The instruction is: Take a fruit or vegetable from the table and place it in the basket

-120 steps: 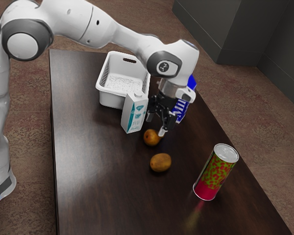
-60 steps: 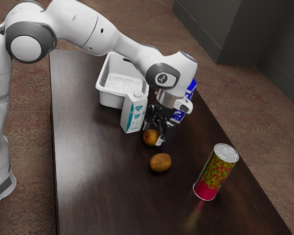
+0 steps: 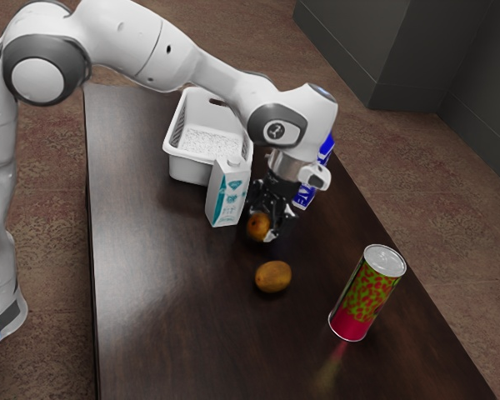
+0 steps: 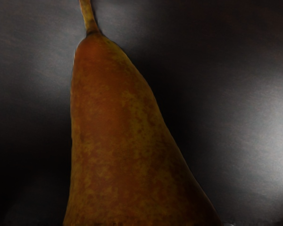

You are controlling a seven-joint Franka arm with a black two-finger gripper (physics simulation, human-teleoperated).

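My gripper (image 3: 262,222) is closed around a brownish-orange pear (image 3: 257,227), one finger on either side, just above the dark table. Seen from the hand, the pear (image 4: 120,136) is large and close, its stem pointing away from its wide body. A white basket (image 3: 188,169) stands farther back, toward the exterior view's upper left, beyond a white-and-teal carton. An oval yellow-brown fruit (image 3: 272,277) lies on the table on the near side of the pear.
The white-and-teal carton (image 3: 227,196) stands upright close beside my gripper, between it and the basket. Behind the hand is a blue milk carton (image 3: 303,197). A tall red-and-green can (image 3: 365,296) stands toward the exterior view's right on the table (image 3: 167,317).
My hand came down to the pear, and the fingers have closed on it. Over the last half second, hand and pear have risen slightly together.
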